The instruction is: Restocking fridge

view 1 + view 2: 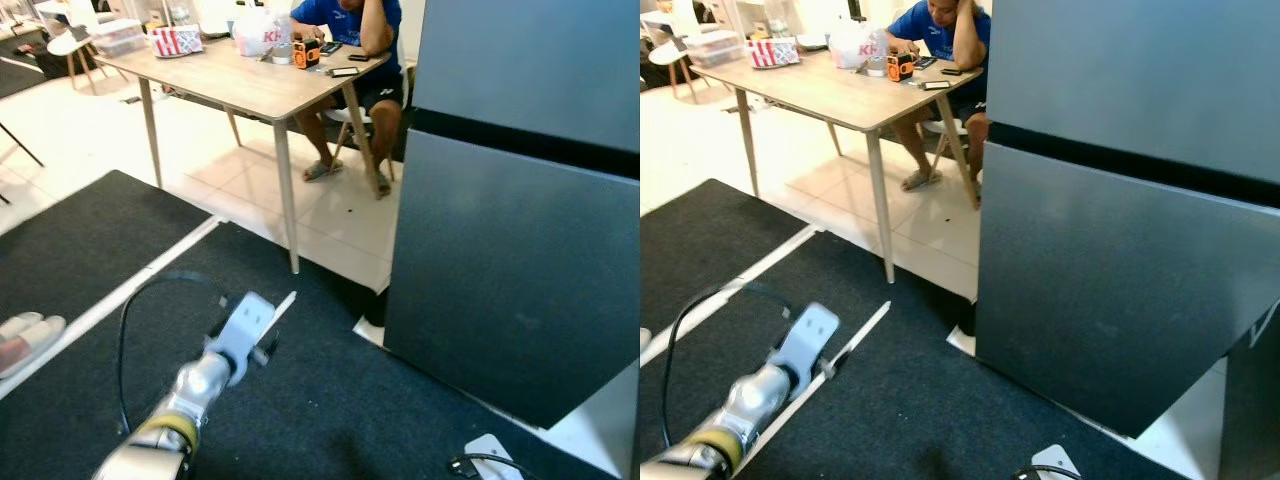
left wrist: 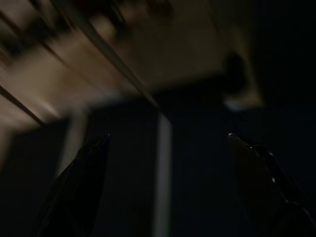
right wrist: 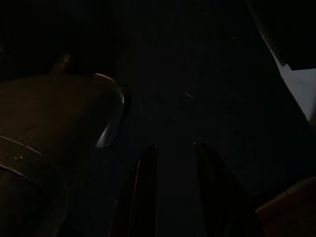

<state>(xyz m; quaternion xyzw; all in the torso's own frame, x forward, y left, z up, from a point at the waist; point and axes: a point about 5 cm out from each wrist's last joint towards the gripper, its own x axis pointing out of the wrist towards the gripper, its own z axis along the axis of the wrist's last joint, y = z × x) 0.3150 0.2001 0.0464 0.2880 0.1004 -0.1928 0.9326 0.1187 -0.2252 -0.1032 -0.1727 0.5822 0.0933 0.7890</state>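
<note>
Ahead on the right stands the fridge (image 1: 520,180), dark grey, both doors closed, its base beside a dark mat (image 1: 300,400). Left arm reaches forward low over the mat, short of the fridge; left gripper (image 2: 168,148) has fingers spread wide, grasping nothing. Right gripper (image 3: 173,158) hangs in shade, fingers slightly parted, empty. Beyond, a wooden table (image 1: 240,80) with a person (image 1: 355,40) seated at it.

My left wrist view is smeared by motion blur. The fridge (image 1: 520,180) runs off the top and right edges. The seated person (image 1: 355,40) far off is cropped above the shoulders.
</note>
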